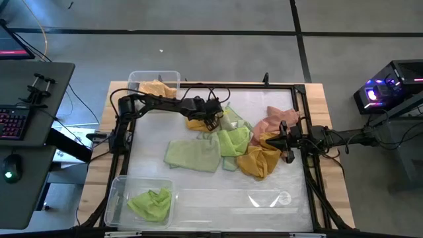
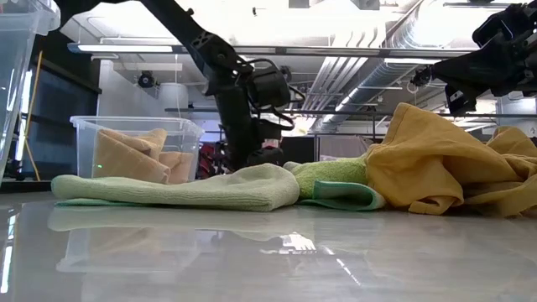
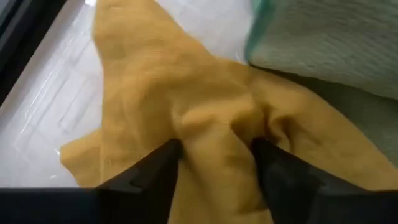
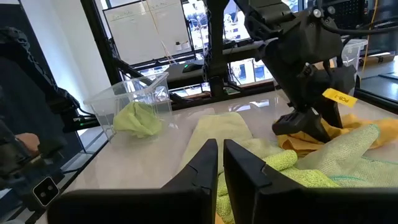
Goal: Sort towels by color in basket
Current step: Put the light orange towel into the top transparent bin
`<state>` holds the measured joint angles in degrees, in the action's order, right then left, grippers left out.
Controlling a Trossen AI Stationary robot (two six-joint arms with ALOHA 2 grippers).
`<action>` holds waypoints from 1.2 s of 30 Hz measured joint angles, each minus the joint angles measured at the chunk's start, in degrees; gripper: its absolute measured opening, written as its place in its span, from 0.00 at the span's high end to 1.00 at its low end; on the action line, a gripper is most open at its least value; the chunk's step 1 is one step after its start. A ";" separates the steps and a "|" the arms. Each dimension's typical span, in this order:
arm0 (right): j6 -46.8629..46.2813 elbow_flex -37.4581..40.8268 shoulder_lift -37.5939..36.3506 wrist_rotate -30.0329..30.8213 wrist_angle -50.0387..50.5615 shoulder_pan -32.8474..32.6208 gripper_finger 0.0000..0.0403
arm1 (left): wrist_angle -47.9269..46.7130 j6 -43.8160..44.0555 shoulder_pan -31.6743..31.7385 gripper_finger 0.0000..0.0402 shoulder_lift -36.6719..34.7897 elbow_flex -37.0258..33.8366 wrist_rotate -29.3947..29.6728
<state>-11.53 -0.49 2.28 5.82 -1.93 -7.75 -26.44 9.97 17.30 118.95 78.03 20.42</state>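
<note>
My left gripper [image 1: 210, 119] [image 3: 214, 149] is down at mid-table on a mustard yellow towel [image 1: 198, 123]. My right gripper [image 1: 283, 141] [image 4: 221, 149] hovers shut above a second mustard towel [image 1: 259, 160] [image 2: 436, 159] and touches nothing. A pale green towel [image 1: 192, 153] lies flat, with a lime green one [image 1: 234, 140] beside it. The salmon pink towel [image 1: 274, 120] lies near the far right. A peach-orange towel [image 1: 156, 87] sits in the far-left basket [image 1: 135, 78]. A lime green towel [image 1: 151, 201] sits in the near-left basket [image 1: 114, 198]. My left gripper is closing on a raised fold [image 3: 217, 134] of the mustard yellow towel between its two fingers [image 3: 165, 165], coming from above and pointing down. The rest of the towel spreads on the table; its far part lies beside a pale green towel's edge [image 3: 261, 37].
A black frame [image 1: 304, 119] borders the work surface. A clear container [image 1: 264, 198] lies at the near right. A desk with a keyboard [image 1: 13, 122] stands off the table's left, and lit equipment [image 1: 386, 89] stands to the right. Bare surface shows along the far edge [image 1: 251, 96].
</note>
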 joint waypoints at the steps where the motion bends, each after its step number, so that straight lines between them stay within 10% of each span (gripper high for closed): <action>1: 0.02 0.00 0.00 0.00 0.00 0.00 0.94 | 0.02 -0.39 0.00 0.61 0.02 0.01 -0.60; 7: 0.01 0.00 0.00 0.00 0.00 0.00 0.94 | -0.60 -2.56 -0.66 0.96 -0.93 0.23 -7.71; 25: 0.01 0.01 0.00 0.00 0.00 0.00 0.94 | -4.95 -23.26 -15.12 0.97 -37.00 2.13 21.53; 36: 0.02 0.01 0.00 0.00 0.02 0.00 0.94 | -14.92 -32.89 -5.69 0.97 -50.74 0.73 33.70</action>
<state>-11.51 -0.48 2.28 5.82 -1.91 -7.75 -41.36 -22.93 11.61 68.21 78.76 54.12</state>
